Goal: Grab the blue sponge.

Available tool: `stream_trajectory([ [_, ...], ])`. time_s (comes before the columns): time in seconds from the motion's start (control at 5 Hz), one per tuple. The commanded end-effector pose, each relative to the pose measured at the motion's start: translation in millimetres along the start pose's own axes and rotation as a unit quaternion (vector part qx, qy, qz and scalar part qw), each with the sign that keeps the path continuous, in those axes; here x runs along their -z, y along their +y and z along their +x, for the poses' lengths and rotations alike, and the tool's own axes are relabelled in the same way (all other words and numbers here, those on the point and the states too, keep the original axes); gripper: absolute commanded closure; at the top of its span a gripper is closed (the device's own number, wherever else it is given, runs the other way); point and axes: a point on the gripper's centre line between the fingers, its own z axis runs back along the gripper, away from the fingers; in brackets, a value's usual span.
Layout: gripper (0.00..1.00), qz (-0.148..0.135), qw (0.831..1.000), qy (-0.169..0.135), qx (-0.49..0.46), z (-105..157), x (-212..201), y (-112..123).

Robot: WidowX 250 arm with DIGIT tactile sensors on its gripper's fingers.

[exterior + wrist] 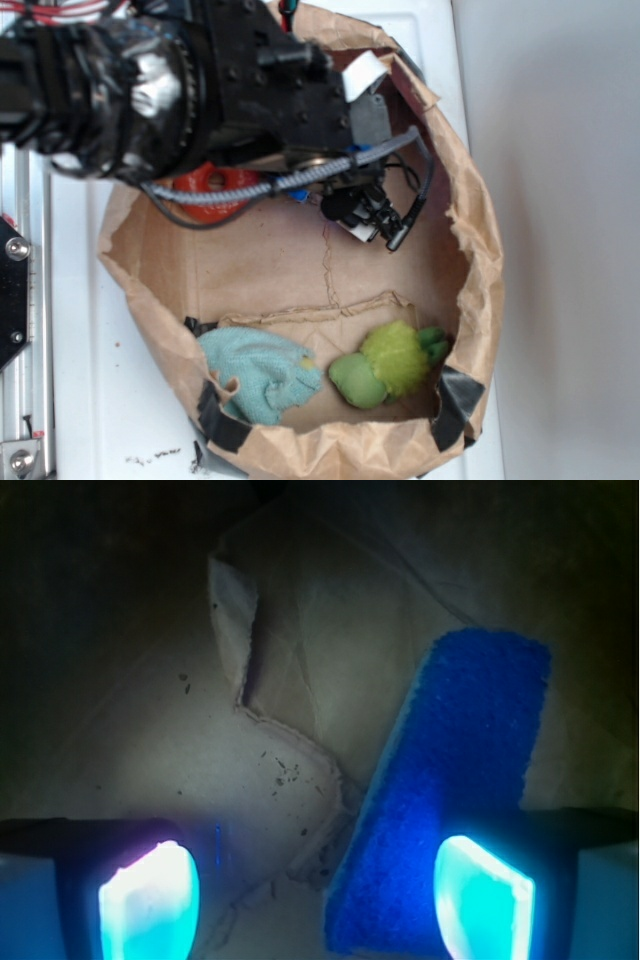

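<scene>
One arm: reaching down into the paper bag (470, 300)
Gripper (316, 880): fingers spread apart
Blue sponge (450, 780): tilted, under the right finger

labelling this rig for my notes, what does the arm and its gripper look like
The arm is black, bolted blocks wrapped partly in glossy black tape, with a grey braided cable along it. In the wrist view the gripper shows dark fingers with translucent pads that glow cyan.

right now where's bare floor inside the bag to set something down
Free: the middle paper floor, between the hand above and the teal cloth and green plush toy below. Crowded: the top, under the arm, by the orange ring and blue sponge.
</scene>
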Motion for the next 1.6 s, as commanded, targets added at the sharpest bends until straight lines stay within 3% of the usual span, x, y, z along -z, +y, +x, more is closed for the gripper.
stream_trajectory([
  [0.0,0.00,-0.016,0.999,-0.047,-0.015,25,5,7],
  [0.2,0.00,0.007,0.998,-0.055,-0.013,26,8,4],
  [0.6,0.00,-0.023,0.999,0.020,-0.022,39,-37,13],
  [0.8,0.00,-0.036,0.998,0.040,-0.024,43,-52,19],
  [1.0,0.00,-0.054,0.997,0.046,-0.024,43,-64,29],
  [1.2,0.00,-0.052,0.998,0.038,-0.019,40,-63,36],
  [1.4,0.00,-0.041,0.999,0.003,-0.026,35,-48,46],
])
